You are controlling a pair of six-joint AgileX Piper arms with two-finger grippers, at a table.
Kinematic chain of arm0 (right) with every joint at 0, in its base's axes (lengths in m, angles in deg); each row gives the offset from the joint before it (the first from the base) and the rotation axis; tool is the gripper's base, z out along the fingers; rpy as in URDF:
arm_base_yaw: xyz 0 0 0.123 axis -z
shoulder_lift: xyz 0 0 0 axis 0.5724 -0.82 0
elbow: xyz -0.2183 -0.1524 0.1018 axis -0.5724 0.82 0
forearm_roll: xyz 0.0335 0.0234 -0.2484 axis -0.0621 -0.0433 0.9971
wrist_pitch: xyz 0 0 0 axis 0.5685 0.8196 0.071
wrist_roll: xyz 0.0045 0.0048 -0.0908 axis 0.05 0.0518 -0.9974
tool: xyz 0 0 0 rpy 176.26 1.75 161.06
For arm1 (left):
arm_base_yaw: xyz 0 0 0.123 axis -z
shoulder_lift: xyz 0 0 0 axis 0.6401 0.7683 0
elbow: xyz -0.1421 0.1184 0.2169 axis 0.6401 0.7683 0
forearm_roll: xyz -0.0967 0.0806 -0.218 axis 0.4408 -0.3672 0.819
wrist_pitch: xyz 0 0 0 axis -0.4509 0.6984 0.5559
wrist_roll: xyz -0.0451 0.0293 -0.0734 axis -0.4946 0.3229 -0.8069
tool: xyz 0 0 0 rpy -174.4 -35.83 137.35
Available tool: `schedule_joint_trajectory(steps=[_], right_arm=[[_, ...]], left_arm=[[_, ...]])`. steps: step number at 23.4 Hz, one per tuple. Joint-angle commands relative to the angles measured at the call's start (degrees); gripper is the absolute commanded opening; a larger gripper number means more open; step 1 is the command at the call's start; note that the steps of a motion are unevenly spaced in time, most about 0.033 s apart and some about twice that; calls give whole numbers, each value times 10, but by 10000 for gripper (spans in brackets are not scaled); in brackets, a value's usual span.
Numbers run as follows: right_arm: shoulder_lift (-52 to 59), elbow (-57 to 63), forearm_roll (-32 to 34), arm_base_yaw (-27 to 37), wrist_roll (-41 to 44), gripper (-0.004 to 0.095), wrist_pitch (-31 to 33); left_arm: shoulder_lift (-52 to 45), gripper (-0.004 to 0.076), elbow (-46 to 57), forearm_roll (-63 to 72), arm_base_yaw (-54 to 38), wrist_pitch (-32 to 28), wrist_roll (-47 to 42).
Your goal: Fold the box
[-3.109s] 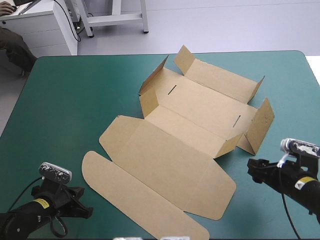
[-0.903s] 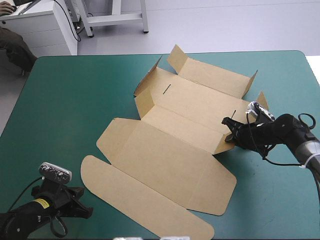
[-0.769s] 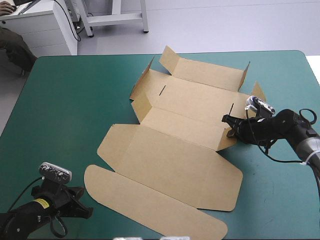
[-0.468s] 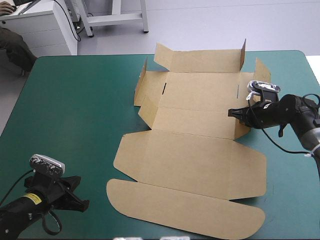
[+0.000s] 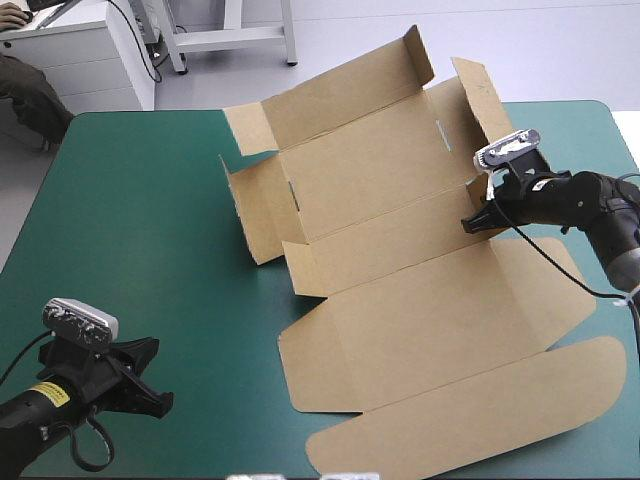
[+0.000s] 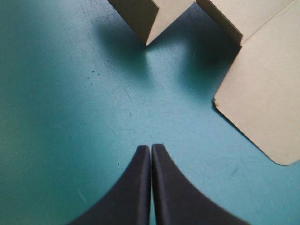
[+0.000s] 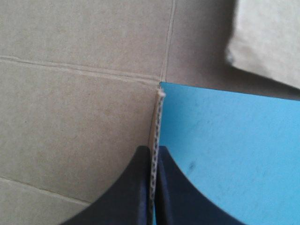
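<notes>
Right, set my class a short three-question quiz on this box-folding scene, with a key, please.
1. True or false: the right gripper is shut on an edge of the box.
2. Where is the left gripper? A. pinching a flap. B. over bare table, clear of the box. C. inside the box.
3. Fill in: the left gripper is ___ (open or shut).
Key: 1 true; 2 B; 3 shut.
</notes>
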Motion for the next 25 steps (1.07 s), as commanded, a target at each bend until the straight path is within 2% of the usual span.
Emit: schedule_joint_trajectory(steps=[1,7,11,13,15,19,22,25], right_arm=[[18,-22,-53,2,-138,-20,-58],[18,-22,-119,2,-280,-20,-72],[18,-25,-192,-1,-400,-21,-75],[18,-25,-217,-25,-494,-20,-77],[10,-26,-217,-62,-549,-21,-87],[-31,-58,-217,-129,-563,-21,-107],[-68,-82,-217,-171,-610,-21,-109],[-99,-99,-212,-190,-637,-21,-100]], left_arm=[[6,-8,-19,21,1,-35,-1],[6,-8,-19,21,1,-39,-1],[6,-8,-19,23,1,-34,-1],[6,-8,-19,30,1,-34,-1],[6,-8,-19,45,1,-34,-1],[6,-8,-19,51,1,-34,-1],[6,-8,-19,53,1,-34,3],[6,-8,-19,54,1,-34,3]])
